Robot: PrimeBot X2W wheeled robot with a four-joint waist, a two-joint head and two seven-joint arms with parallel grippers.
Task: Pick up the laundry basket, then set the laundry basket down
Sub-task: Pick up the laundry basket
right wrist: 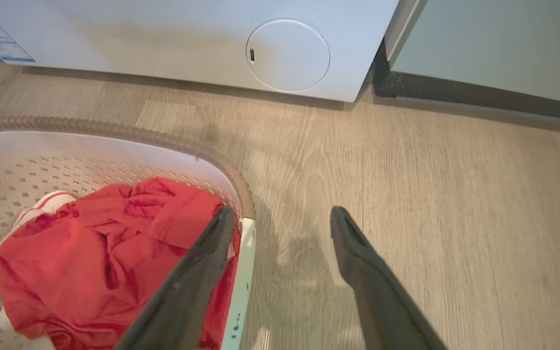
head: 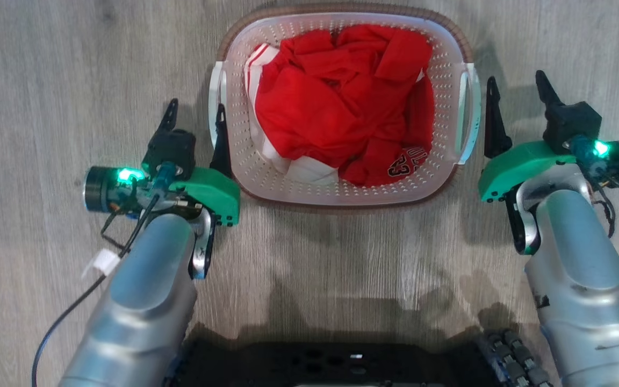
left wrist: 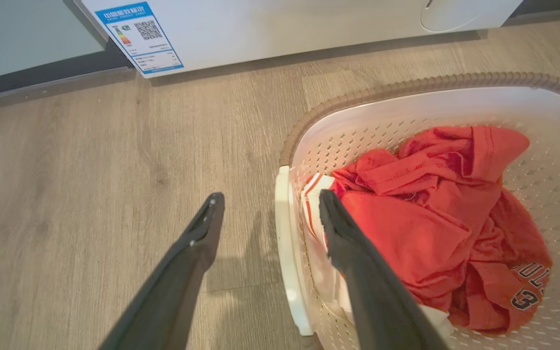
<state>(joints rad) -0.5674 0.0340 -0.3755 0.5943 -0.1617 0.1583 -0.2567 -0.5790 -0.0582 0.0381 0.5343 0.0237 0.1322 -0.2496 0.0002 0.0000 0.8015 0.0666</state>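
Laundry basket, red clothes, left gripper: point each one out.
laundry basket (head: 315, 191): head view, on its perforated near wall.
red clothes (head: 336, 102): head view, middle of the heap.
left gripper (head: 196, 106): head view, midway between its two fingertips.

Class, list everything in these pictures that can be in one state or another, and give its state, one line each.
laundry basket: upright on the floor, loaded.
red clothes: crumpled, inside the basket.
left gripper: open, at the left handle, holding nothing.
right gripper: open, beside the right handle, holding nothing.
round flap on the white appliance: shut.
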